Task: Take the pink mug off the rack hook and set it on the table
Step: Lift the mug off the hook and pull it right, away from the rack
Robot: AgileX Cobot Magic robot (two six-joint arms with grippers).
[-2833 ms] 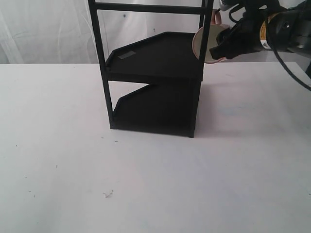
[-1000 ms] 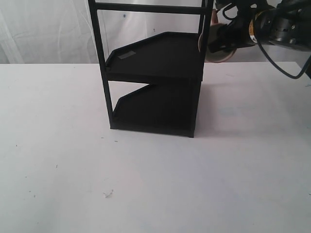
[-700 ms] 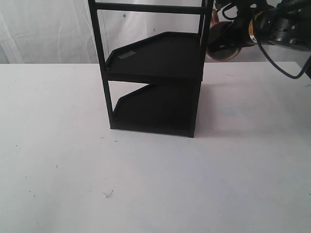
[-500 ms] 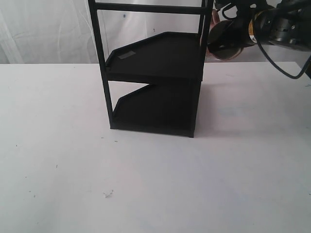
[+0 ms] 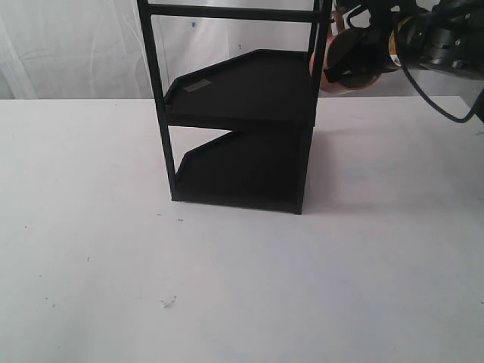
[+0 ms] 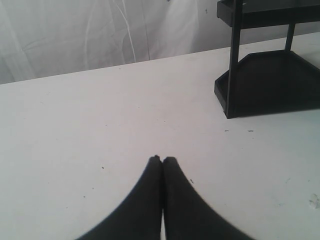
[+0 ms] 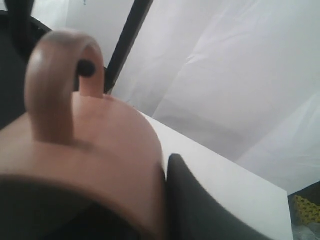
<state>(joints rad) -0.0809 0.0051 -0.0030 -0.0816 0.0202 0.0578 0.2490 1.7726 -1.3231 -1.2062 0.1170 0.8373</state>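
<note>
The pink mug (image 5: 338,80) hangs beside the black rack's (image 5: 249,98) upper right post, above the white table (image 5: 242,287). My right gripper (image 5: 349,60) is shut on the mug's rim. In the right wrist view one black finger (image 7: 200,205) presses the outside of the mug's (image 7: 100,145) wall, and the other finger is hidden. The rack hook's (image 7: 86,67) black tip pokes through the loop handle (image 7: 57,90). My left gripper (image 6: 162,160) is shut on nothing, high over the table (image 6: 100,115), and is not visible in the exterior view.
The rack's two angled trays take up the table's middle back, and its lower tray (image 6: 270,85) lies to one side of my left gripper. A white curtain (image 5: 68,45) hangs behind. Small dark specks (image 5: 168,302) dot the front of the tabletop.
The mug's cream inside faced the camera before, now it is in shadow. Gripper and mug shifted slightly. The left gripper is unseen in earlier frames.
</note>
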